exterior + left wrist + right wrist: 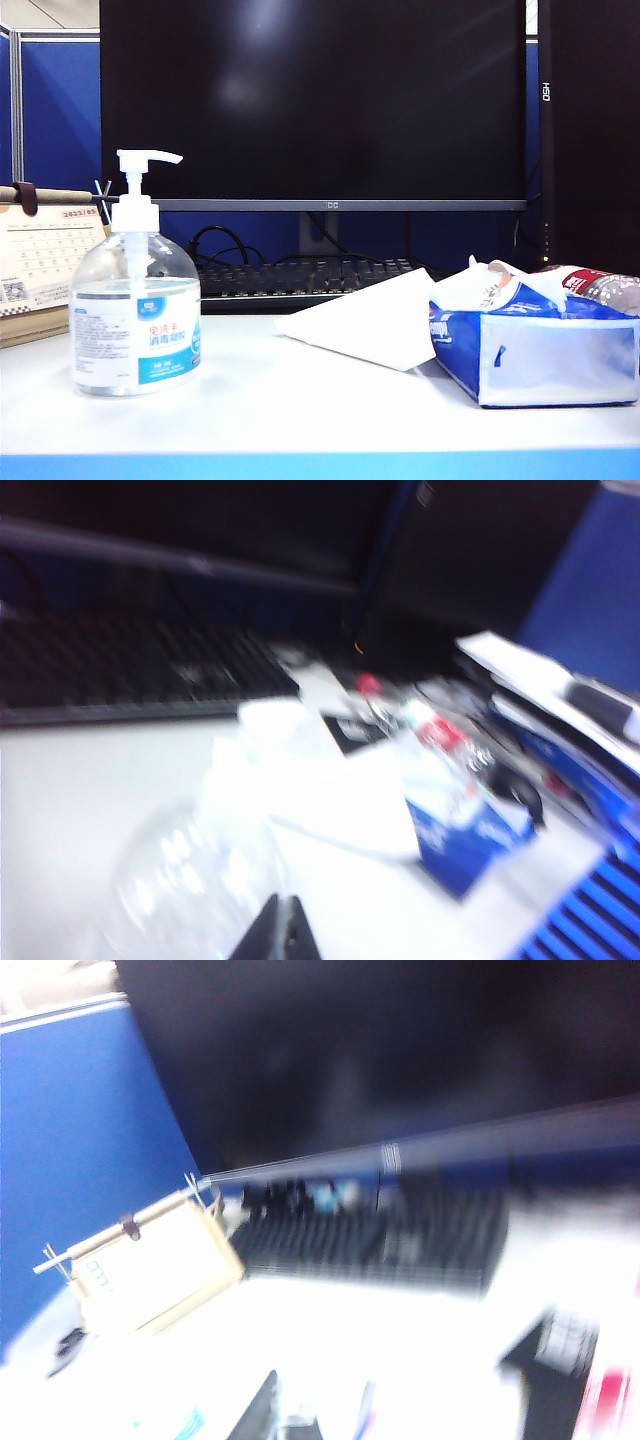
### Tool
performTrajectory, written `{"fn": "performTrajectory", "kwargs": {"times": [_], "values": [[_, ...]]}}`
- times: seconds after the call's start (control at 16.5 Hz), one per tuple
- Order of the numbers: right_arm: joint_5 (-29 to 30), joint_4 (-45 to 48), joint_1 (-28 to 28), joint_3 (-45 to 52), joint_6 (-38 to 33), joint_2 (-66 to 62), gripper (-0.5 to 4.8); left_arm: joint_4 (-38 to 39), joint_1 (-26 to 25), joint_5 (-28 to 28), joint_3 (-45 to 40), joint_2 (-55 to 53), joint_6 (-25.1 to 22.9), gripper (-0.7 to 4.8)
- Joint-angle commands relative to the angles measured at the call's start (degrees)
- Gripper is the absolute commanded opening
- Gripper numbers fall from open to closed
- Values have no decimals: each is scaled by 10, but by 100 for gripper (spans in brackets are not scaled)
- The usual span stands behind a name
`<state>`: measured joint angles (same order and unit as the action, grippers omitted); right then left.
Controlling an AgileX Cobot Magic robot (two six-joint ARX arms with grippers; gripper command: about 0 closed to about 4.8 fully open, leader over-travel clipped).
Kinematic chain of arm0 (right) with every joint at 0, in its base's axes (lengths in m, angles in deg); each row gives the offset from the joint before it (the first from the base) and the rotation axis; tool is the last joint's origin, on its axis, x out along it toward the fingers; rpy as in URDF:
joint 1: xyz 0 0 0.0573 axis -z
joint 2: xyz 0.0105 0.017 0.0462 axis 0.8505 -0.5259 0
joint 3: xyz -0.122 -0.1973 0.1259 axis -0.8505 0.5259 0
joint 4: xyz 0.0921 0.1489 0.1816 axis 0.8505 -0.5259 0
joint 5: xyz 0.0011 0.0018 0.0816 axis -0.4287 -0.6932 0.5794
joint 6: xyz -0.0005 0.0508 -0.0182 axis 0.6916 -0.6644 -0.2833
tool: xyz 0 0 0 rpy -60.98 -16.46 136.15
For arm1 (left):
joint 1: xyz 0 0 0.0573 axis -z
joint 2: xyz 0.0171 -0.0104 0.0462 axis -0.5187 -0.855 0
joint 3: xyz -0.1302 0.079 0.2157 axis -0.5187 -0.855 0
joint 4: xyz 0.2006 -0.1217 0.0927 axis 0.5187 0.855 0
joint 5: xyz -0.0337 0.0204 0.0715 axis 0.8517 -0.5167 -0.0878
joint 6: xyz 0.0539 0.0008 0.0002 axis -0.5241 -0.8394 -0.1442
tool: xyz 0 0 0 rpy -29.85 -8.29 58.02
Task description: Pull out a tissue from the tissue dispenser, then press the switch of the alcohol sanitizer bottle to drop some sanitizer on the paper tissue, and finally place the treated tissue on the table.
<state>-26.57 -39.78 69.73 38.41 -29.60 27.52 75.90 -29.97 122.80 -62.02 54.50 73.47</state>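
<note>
Table [330, 405]: white, blue front edge | tissue dispenser [545, 355]: at right on it | alcohol sanitizer bottle [135, 315]: upright at left, switch [147, 160] nozzle pointing right | tissue [365, 320]: lying between them, touching the pack | left gripper [278, 935]: closed, empty, above the bottle | right gripper [272, 1415]: blurred, closed, empty.

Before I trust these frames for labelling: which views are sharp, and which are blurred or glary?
Exterior view: sharp; faint glare on the monitor, bottle and tissue crisp. Left wrist view: smeared, tissue overexposed. Right wrist view: heavily motion-blurred, table blown out.
</note>
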Motion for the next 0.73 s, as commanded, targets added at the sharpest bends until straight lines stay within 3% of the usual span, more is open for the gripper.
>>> {"fn": "performTrajectory", "kwargs": {"times": [0.06,0.12,0.42,0.61,0.73], "values": [[57,-33,-2,32,-23,2,-1,57,37,-17,0,0,-37,-5],[55,-34,-2,38,-11,7,-1,82,51,-57,0,0,-61,-5],[-33,-15,-2,96,-37,8,-1,97,94,-203,0,0,-47,-5],[-34,16,-7,183,-108,8,-1,99,94,-210,0,0,-38,-5],[-34,43,-38,203,-105,2,-1,99,95,-206,0,0,-14,-5]]}}
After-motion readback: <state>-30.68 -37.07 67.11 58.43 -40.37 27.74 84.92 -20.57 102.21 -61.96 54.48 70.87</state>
